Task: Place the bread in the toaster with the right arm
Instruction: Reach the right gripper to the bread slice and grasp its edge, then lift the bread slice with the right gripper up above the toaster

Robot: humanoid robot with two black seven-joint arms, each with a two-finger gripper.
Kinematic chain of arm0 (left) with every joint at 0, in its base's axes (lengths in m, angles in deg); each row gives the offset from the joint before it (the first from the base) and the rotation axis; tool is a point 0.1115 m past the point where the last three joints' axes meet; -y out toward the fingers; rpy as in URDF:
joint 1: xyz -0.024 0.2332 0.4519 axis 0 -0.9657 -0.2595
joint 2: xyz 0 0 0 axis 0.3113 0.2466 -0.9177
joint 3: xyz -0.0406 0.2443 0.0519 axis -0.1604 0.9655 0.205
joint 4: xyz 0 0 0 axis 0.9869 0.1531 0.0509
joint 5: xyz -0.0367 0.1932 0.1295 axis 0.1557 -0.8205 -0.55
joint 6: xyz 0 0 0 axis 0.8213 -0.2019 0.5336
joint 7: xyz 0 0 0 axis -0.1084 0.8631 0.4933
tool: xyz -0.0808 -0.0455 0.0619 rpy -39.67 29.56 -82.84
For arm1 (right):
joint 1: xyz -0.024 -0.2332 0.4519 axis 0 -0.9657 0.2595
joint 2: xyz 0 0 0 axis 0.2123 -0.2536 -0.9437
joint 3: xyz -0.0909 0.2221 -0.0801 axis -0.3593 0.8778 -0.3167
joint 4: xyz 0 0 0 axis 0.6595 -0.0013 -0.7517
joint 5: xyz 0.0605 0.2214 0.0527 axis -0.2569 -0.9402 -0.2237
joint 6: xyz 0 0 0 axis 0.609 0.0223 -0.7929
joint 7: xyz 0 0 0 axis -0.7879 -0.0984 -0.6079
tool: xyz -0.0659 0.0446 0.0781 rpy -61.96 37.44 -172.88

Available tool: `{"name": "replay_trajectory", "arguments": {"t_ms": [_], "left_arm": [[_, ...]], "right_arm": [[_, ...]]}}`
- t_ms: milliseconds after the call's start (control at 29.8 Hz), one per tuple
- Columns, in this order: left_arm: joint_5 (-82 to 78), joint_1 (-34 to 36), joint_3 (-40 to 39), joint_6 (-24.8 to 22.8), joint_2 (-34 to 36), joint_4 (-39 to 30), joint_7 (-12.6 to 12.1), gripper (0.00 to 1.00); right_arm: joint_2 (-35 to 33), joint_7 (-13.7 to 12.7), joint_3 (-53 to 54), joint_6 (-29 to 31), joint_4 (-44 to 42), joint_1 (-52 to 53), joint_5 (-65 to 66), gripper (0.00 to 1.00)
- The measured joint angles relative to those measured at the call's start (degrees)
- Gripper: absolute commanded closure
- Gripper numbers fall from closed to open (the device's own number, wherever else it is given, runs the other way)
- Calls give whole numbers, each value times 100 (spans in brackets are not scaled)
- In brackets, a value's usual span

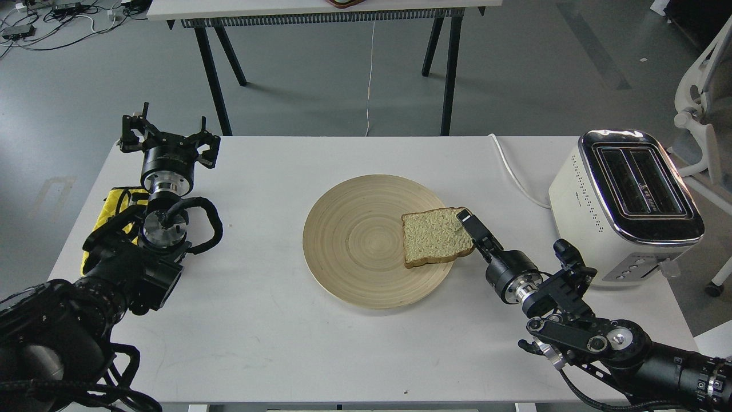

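Observation:
The bread [434, 237] lies flat on the right side of a round wooden plate [354, 240] in the middle of the white table. My right arm comes in from the lower right. Its gripper [470, 226] is low at the bread's right edge, with one finger overlapping the crust. It is seen edge-on, so I cannot tell whether it grips the slice. The cream-white toaster [623, 206] stands at the right end of the table, both slots empty. My left gripper [170, 136] is open and empty at the far left.
A yellow cloth [114, 212] lies under my left arm. The toaster's white cord [512, 171] runs across the table to the back edge. A second table stands behind, and a white chair [700, 114] is at the right.

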State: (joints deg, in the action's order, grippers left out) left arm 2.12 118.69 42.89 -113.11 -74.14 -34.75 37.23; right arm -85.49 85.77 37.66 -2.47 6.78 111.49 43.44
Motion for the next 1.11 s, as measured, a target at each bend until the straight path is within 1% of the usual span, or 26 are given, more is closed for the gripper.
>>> {"name": "replay_trajectory", "arguments": {"t_ms": [134,201,302,536,637,704,872,972,1106], "left_arm": [[-2,1,-1,0,0,0,0,0],[-2,1,-1,0,0,0,0,0],[-2,1,0,0,0,0,0,0],[-2,1,-3,0,4,0,0,0],[-2,1,-4,0,5,0,0,0],[-1,1,-4,0,5,0,0,0],[-1,1,-2,0,5,0,-3,0],[-1,1,-1,0,8,0,-5,0],[0,1,0,0,7,-1,-5,0]], "right_arm": [[1,4,-13,0,-2,0,4,77],[1,5,-13,0,1,1,4,89],[1,4,-7,0,5,10,4,100],[-41,4,80,0,75,19,-14,100],[-159,5,307,1,339,37,-18,100],[-389,4,605,2,645,79,-21,100],[-1369,-125,1138,0,1408,488,-27,100],[-2309,-204,1195,1,1747,938,-33,100],[-3576,-208,1159,42,2011,1462,162,100]]}}
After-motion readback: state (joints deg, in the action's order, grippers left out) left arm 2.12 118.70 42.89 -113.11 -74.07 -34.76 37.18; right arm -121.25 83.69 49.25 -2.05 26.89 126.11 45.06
